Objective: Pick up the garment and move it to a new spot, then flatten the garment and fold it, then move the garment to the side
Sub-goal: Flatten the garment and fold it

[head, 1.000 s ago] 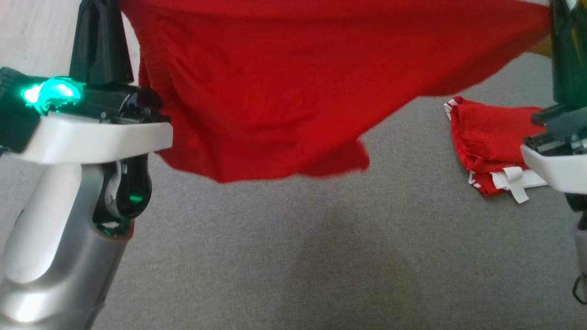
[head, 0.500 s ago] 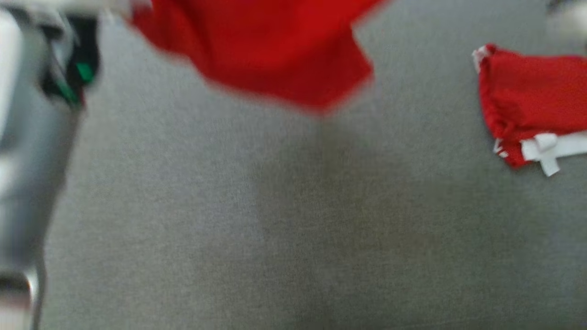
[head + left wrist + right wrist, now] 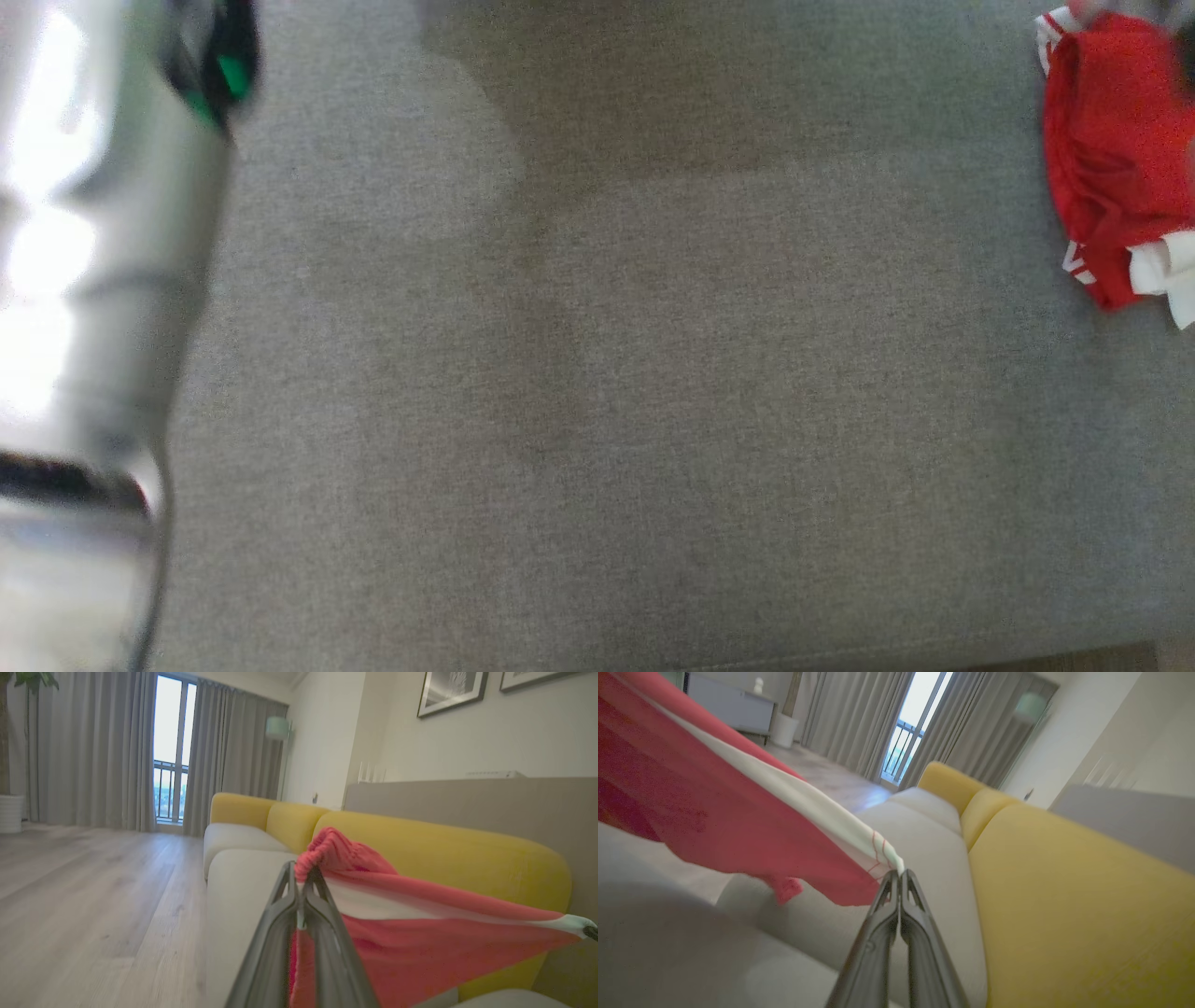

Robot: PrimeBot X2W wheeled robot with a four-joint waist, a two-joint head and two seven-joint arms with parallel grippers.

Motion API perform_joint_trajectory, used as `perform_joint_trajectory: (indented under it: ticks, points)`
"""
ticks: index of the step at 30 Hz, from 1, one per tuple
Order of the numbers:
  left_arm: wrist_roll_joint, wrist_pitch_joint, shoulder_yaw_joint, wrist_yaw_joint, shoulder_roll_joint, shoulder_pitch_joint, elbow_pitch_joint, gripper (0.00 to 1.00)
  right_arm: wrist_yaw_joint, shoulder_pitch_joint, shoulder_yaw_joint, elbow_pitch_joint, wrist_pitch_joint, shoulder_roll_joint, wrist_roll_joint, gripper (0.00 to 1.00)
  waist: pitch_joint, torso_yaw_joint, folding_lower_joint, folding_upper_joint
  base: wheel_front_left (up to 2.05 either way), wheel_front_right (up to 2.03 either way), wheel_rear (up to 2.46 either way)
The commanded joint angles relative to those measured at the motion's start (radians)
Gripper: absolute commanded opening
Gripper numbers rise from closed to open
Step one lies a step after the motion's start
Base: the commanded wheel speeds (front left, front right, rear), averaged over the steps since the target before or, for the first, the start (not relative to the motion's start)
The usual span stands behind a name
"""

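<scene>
Right now the red garment (image 3: 420,952) is hanging in the air over the sofa, pulled taut between the two arms, with its white band (image 3: 373,905) running along the upper edge. The left gripper (image 3: 302,879) is clamping a bunched, gathered end of it, fingers pressed together on the cloth. The right gripper (image 3: 899,877) is pinching the opposite corner at the very tip of the white band, with the red cloth sagging away below. At the far right edge of the left wrist view a dark speck is touching the band's end. It is possibly the other gripper's tip, but it's too small to be sure. Behind the cloth the yellow backrest (image 3: 444,854) is running along the wall. In the head view the grey seat cushion (image 3: 653,420) is stretching wide, with a second red garment (image 3: 1111,159) lying folded at its right side and the shiny left forearm (image 3: 84,280) showing blurred on the left.
</scene>
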Motion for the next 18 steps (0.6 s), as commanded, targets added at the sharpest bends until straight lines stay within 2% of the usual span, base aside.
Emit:
perform_joint_trajectory:
  ticks: [1,5,9,14,18]
  points:
    - [0.009,-0.008,0.004,-0.010,0.040,0.031,-0.002,0.00,-0.001,0.052,0.047,0.009,-0.007,-0.012,0.024,0.00,-0.013,0.004,-0.0003,0.0001,0.00,0.00,0.00]
    - [0.023,-0.011,-0.058,-0.025,0.037,0.185,0.036,0.00,-0.001,0.142,0.220,0.072,0.006,-0.037,0.108,0.00,-0.045,0.007,-0.0003,0.0001,0.00,0.00,0.00]
    - [-0.002,-0.011,-0.113,-0.029,0.047,0.347,-0.004,0.00,-0.001,0.212,0.385,0.079,0.048,-0.089,0.233,0.00,-0.089,0.013,-0.0003,0.0001,0.00,0.00,0.00]
    - [-0.018,-0.011,-0.249,-0.030,0.099,0.511,-0.063,0.00,-0.001,0.288,0.558,0.022,0.120,-0.185,0.413,0.00,-0.145,0.024,-0.0003,0.0001,0.00,0.00,0.00]
    - [-0.022,-0.011,-0.327,-0.030,0.132,0.584,-0.098,0.00,-0.001,0.331,0.665,-0.050,0.174,-0.275,0.539,0.00,-0.184,0.028,-0.0003,0.0001,0.00,0.00,0.00]
